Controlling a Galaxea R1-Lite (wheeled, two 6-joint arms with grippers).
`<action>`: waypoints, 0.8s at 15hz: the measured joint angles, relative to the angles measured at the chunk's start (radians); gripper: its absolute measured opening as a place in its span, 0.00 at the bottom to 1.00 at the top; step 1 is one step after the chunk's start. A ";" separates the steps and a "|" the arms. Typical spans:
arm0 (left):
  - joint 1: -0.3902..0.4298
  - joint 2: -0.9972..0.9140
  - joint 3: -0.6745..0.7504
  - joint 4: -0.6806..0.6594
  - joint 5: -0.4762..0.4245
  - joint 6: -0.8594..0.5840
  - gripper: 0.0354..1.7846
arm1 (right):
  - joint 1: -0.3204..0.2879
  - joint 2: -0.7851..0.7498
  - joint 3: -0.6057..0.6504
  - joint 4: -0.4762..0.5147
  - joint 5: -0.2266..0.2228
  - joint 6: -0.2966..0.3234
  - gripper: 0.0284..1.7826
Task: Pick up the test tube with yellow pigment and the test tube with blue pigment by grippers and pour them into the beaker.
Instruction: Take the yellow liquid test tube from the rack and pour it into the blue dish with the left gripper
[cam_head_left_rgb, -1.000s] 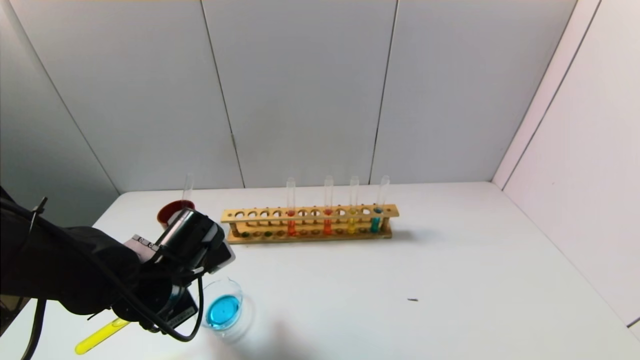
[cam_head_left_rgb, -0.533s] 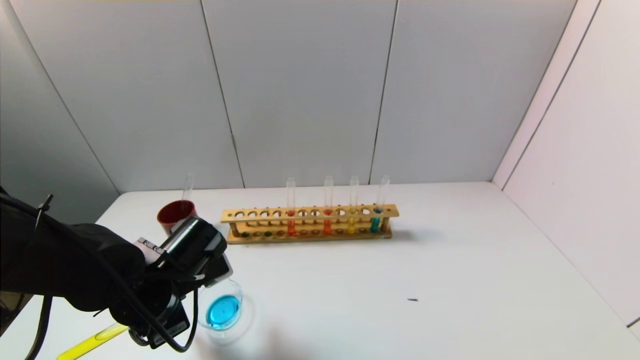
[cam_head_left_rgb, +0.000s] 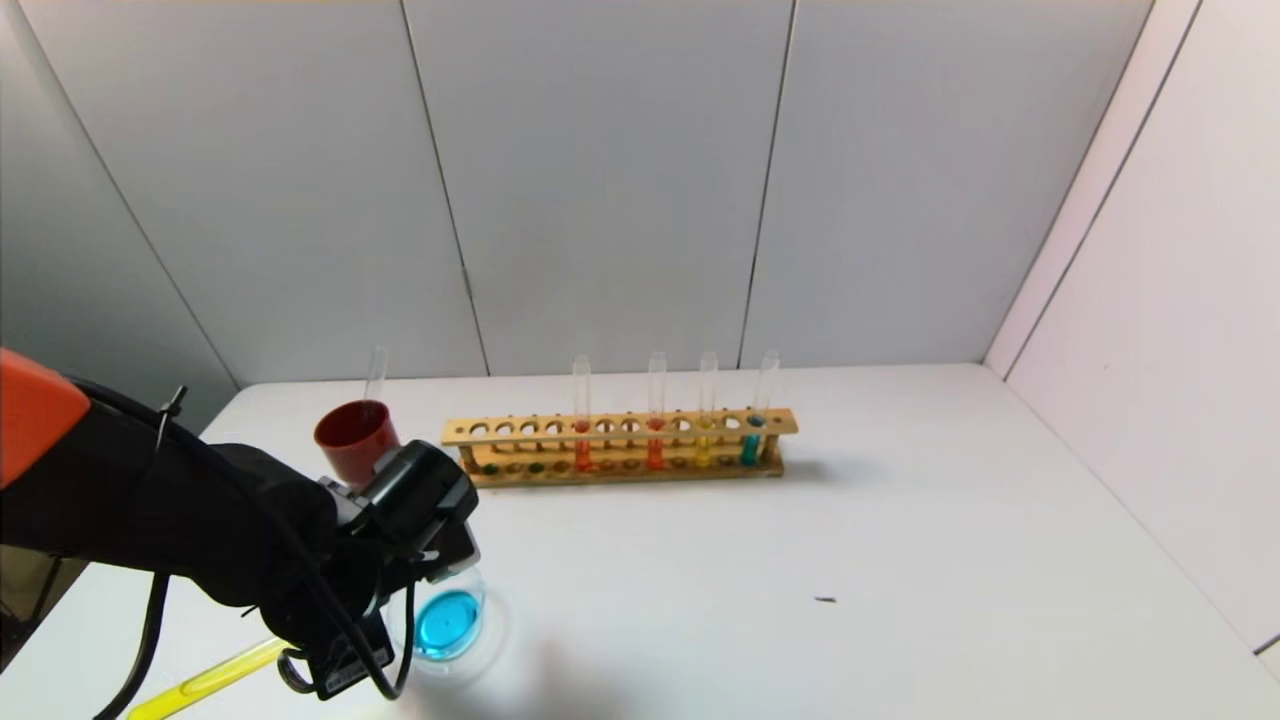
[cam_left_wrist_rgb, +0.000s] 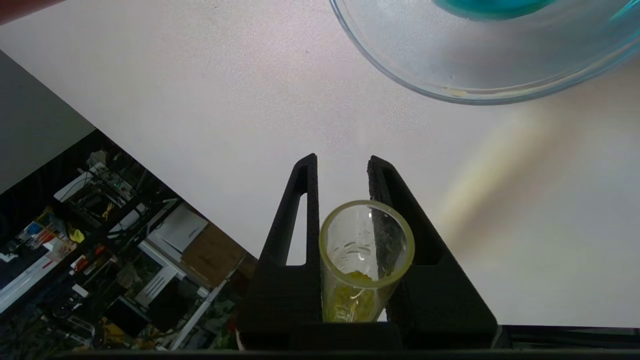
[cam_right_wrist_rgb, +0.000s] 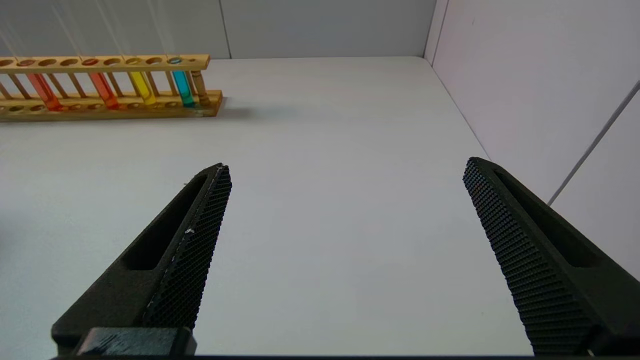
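The table (cam_head_left_rgb: 900, 520) is broad and white, and most of what could go wrong lies at its near left corner: there the left gripper (cam_left_wrist_rgb: 342, 170) is clamped tight on the test tube with yellow pigment (cam_head_left_rgb: 205, 682), which lies nearly level with its mouth toward the beaker (cam_head_left_rgb: 447, 615). In the left wrist view that mouth is short of the glass rim, so a further tilt now would likely spill yellow onto the table. The beaker already holds blue liquid and stands just beside the gripper, so a careless swing could knock it. Behind it the wooden rack (cam_head_left_rgb: 620, 445) carries four tubes with orange, yellow and teal liquid, well clear of the pour. The red cup (cam_head_left_rgb: 352, 438) stands close behind the arm, with what seems to be an empty tube in it, and an elbow sweep might tip it. The right gripper (cam_right_wrist_rgb: 345, 260) hovers wide open, holding nothing, over bare table on the right.
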 joint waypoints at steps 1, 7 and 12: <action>0.000 0.010 -0.002 -0.001 0.000 -0.002 0.19 | 0.000 0.000 0.000 0.000 0.000 0.000 0.95; -0.001 0.041 -0.011 0.000 0.001 -0.001 0.19 | 0.000 0.000 0.000 0.000 0.000 0.000 0.95; -0.010 0.064 -0.037 0.033 0.025 0.000 0.19 | 0.000 0.000 0.000 0.000 0.000 0.000 0.95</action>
